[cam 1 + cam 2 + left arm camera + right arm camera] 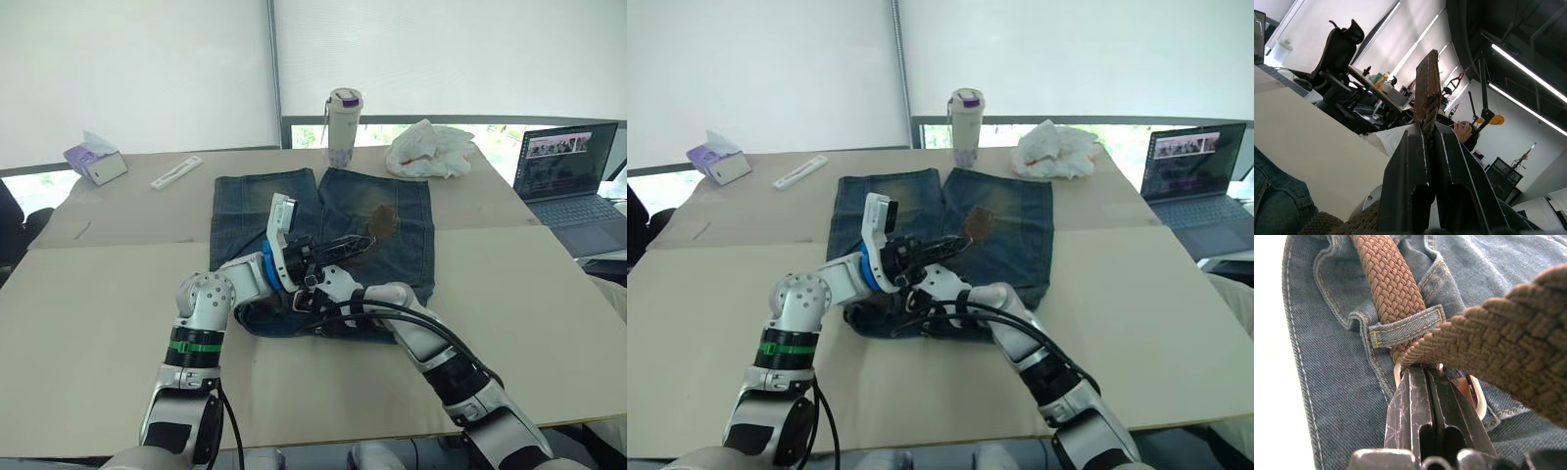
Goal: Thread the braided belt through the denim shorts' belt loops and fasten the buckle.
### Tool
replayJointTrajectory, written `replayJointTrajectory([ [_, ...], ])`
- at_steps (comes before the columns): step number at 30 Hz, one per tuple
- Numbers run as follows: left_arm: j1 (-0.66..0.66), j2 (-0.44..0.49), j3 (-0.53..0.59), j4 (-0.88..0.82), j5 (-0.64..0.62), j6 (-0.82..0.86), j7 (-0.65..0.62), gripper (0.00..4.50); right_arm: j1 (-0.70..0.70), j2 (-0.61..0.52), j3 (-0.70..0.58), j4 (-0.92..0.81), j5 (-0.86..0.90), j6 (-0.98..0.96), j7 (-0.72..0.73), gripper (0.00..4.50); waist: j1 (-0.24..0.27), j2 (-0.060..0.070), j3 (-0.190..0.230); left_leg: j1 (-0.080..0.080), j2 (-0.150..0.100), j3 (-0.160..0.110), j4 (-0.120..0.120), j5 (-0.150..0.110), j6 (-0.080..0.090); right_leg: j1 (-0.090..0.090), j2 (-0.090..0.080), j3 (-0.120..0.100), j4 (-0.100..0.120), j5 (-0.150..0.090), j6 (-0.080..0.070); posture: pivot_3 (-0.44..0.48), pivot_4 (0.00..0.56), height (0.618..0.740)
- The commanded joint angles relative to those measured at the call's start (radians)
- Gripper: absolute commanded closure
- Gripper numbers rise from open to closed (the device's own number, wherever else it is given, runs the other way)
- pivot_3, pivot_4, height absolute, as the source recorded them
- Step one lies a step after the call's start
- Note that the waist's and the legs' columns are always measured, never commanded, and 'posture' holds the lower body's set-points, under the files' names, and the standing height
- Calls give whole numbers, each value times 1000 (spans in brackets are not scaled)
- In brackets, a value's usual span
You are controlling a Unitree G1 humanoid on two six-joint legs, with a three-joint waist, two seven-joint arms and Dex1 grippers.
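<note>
The denim shorts (402,211) lie flat on the table, waistband towards me. The braided belt (1386,279) runs under one of the belt loops (1405,327) on the bunched waistband. My right gripper (1422,372) sits at the waistband (310,284), shut on the silver buckle (1475,390), whose frame shows on both sides of its fingers. My left gripper (1429,128) hovers over the shorts (338,247), shut on the belt's brown tip (381,221), which sticks up past its fingertips. The strap arcs from that tip back over the buckle.
At the back of the table stand a white bottle (344,125), a crumpled white bag (431,149), a tissue box (95,160) and a flat white strip (176,171). An open laptop (573,176) sits at the right.
</note>
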Motion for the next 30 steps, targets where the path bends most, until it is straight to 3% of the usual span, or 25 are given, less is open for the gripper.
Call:
replayJointTrajectory([
  [1, -39, -19, 75, 49, 10, -82, 55, 4500, 57, -7, 7, 30, -8, 46, -18, 4416, 2, 0, 0, 0, 0, 0, 0, 0, 0, 0, 0, 0, 0, 0, 0, 0, 150, 740],
  [5, -53, 53, 146, 150, 39, -128, 51, 4500, 92, -13, -39, -69, 37, 64, -14, 4416, 0, 0, 0, -1, 0, 0, 0, 0, 0, -1, 0, 0, 0, 0, 0, 0, 150, 740],
  [12, -62, 125, 152, 214, 75, -150, -6, 4500, 127, -31, -74, -198, 82, 97, -16, 4416, 8, 0, 1, -3, -1, 0, 0, 0, 0, -2, -1, -1, -1, 0, 0, 0, 150, 740],
  [26, -101, 128, 147, 293, 150, -190, -42, 4500, 107, -16, -193, -288, 171, 93, -67, 4416, 0, -1, 4, -5, -1, -1, -1, 0, 0, -4, -1, -1, -1, 0, 0, 0, 150, 740],
  [30, -99, 97, 124, 264, 160, -198, -42, 4500, 104, 14, -289, -317, 255, 101, -90, 4416, 1, -1, 4, -5, -1, -1, -1, 0, 0, -4, -1, -1, -1, 0, 0, 0, 150, 740],
])
